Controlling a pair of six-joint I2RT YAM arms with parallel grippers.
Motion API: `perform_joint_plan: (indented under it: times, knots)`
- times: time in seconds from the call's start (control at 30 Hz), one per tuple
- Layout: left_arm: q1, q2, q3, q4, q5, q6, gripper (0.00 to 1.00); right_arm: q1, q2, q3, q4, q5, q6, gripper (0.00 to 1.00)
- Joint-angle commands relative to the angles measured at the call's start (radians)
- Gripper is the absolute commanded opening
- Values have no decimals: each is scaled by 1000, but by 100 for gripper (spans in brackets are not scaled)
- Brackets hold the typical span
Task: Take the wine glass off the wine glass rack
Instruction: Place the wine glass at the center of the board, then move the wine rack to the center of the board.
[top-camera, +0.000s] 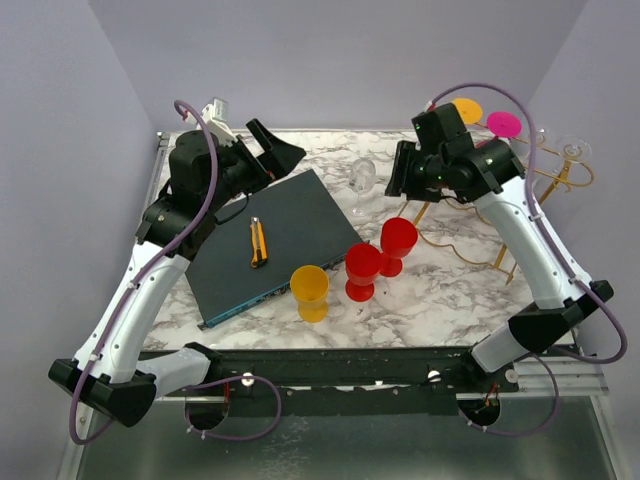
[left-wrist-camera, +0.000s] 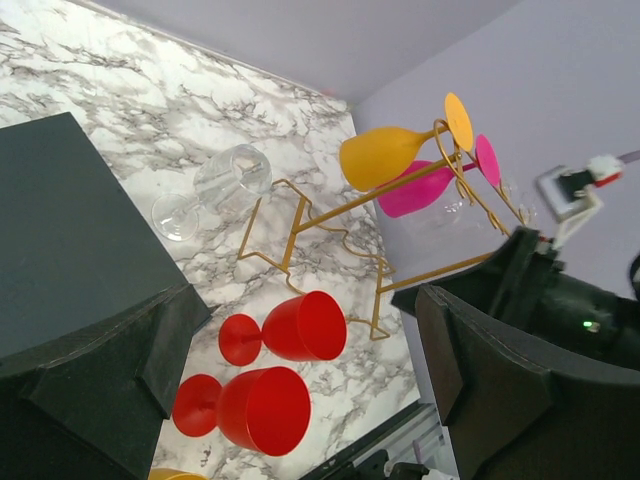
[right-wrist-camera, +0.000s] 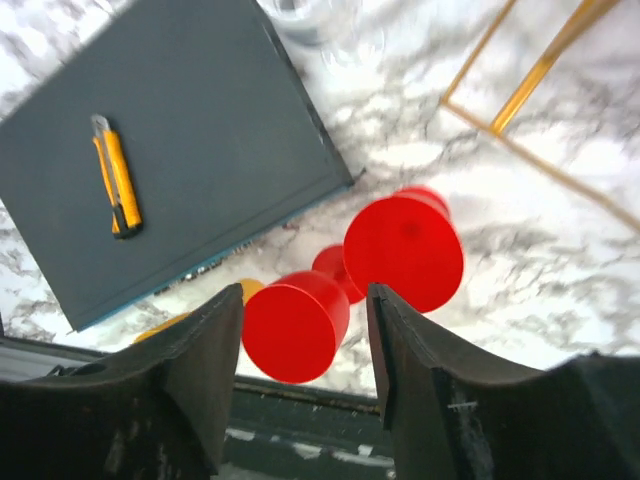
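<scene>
The gold wire wine glass rack (top-camera: 545, 185) stands at the back right of the marble table. An orange wine glass (left-wrist-camera: 385, 155), a magenta one (left-wrist-camera: 415, 195) and a faint clear one (top-camera: 573, 150) hang on it. Another clear wine glass (top-camera: 362, 180) stands on the table left of the rack. My right gripper (top-camera: 400, 172) hovers between that glass and the rack, open and holding nothing. In the right wrist view my right gripper (right-wrist-camera: 305, 345) looks down past two red glasses (right-wrist-camera: 400, 250). My left gripper (top-camera: 282, 148) is wide open at the back, over the dark board.
A dark board (top-camera: 265, 245) with a yellow utility knife (top-camera: 258, 242) lies left of centre. Two red glasses (top-camera: 380, 258) and a yellow glass (top-camera: 310, 292) stand near the front middle. The rack's leg (right-wrist-camera: 540, 70) shows at the right wrist view's top right.
</scene>
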Motion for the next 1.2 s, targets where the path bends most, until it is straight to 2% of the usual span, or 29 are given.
perform_joint_plan:
  times: [0.0,0.1,0.2,0.3,0.5,0.67,0.83,0.9,1.17]
  knots:
    - [8,13,40,-8,32,0,99,4,13,188,-82,121,-78,63]
    - [8,21,48,-8,42,0,99,-13,64,342,-102,193,-128,70]
    - [8,27,55,-7,50,0,99,-78,118,472,-101,183,-188,75]
    - [8,32,59,-9,61,0,99,-157,152,530,-90,151,-240,76]
    - [8,41,60,-9,69,-2,99,-310,145,489,13,75,-269,77]
    - [8,47,63,-10,75,-8,99,-327,167,522,19,102,-255,76]
    - [2,85,50,34,164,-44,99,-326,80,442,51,95,-244,77]
    - [-25,114,51,85,178,-71,98,-326,53,427,37,124,-208,76]
    - [-224,320,156,261,67,-168,94,-326,-125,269,52,267,-98,77]
